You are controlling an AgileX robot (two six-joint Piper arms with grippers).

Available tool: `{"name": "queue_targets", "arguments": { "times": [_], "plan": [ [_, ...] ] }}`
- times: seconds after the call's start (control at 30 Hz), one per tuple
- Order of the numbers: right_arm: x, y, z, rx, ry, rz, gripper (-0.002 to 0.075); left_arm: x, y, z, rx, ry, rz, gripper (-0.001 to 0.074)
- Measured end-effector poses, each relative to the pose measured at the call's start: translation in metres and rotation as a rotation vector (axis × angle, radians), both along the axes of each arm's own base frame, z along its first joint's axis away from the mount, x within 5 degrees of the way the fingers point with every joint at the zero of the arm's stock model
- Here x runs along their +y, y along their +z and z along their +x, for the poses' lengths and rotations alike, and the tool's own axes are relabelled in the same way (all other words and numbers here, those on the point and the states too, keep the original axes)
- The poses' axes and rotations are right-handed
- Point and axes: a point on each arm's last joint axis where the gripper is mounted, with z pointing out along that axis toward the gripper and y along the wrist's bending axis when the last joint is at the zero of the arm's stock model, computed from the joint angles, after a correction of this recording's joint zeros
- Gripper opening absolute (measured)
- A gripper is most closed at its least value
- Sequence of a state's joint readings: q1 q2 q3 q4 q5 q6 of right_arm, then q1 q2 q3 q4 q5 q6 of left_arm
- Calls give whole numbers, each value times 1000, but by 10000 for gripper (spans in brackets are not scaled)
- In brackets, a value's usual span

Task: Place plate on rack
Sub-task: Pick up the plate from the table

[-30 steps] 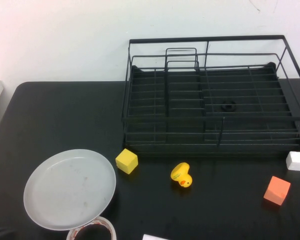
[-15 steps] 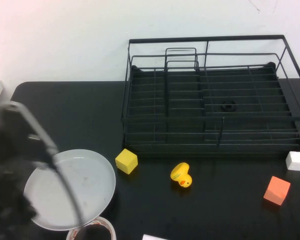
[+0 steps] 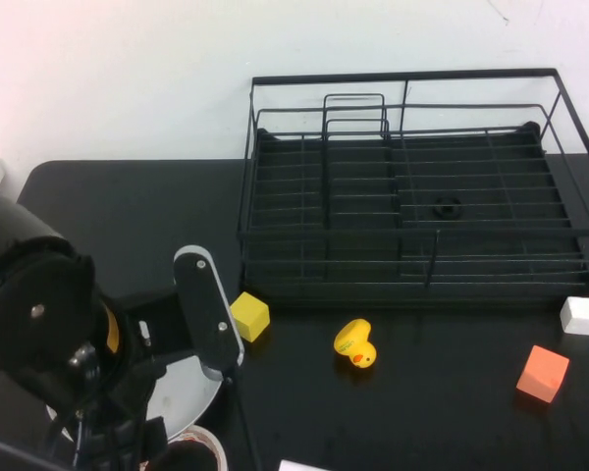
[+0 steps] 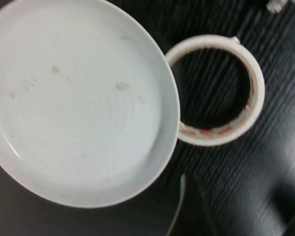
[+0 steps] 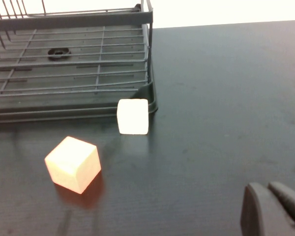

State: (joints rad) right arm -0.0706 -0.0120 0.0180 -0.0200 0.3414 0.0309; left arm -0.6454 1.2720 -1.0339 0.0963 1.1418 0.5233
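The plate (image 3: 184, 395) lies flat on the black table at the front left, mostly covered in the high view by my left arm (image 3: 49, 324). The left wrist view looks straight down on the plate (image 4: 78, 98), pale grey-white with faint smudges. My left gripper hangs above the plate's edge and is in sight in the high view. The rack (image 3: 412, 191) stands empty at the back right. My right gripper (image 5: 268, 188) is shut and empty, held well above the table, out of the high view.
A tape ring (image 4: 214, 91) touches the plate's rim; it also shows in the high view (image 3: 191, 453). A yellow block (image 3: 248, 316) and a yellow duck (image 3: 355, 343) lie in front of the rack. An orange block (image 3: 543, 373) and a white block (image 3: 582, 315) lie at the right.
My left arm has swung in from the lower left and now hangs over the plate, covering most of it. The plate and the other things have not moved.
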Motion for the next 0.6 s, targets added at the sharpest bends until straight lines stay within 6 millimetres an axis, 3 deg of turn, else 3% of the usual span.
{"name": "queue_targets", "arguments": {
  "times": [0.13,0.47,0.6],
  "plan": [
    [0,0,0,-3,0,0,-2,2,-10,0,-7,1,4,453],
    [0,1,0,-7,0,0,-2,28,-66,2,-23,-18,36,449],
    [0,0,0,-6,0,0,-2,35,-78,6,-72,-2,6,434]
  ]
}}
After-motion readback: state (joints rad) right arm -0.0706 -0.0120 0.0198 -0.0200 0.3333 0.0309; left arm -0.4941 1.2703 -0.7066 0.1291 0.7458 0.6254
